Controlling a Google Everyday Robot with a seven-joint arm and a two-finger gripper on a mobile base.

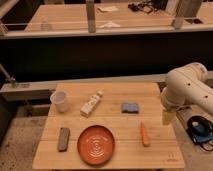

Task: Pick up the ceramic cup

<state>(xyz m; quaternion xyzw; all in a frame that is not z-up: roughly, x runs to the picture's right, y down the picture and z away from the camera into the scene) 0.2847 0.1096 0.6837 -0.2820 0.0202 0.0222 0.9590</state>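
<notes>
Nothing picked up yet: the ceramic cup (60, 101) sits upright at the far-left corner of the bench (120, 92), well apart from my tool (167, 116) at the right edge, open or closed I can't tell — reach, grasp and lift all remain.

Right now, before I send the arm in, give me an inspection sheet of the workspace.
Surface: wooden table, slatted top.
Job's things: ceramic cup, white, upright near the far left corner, touching nothing.
Clutter: white bottle lying on its side right of the cup; blue sponge; orange carrot-like item; dark rectangular block; orange plate near the front edge.
Grippers: gripper hangs at the table's right edge, across the table from the cup.
Cables: dark cable bundle on the floor right of the table.
Surroundings: dark partition behind the table; further tables beyond it.
</notes>
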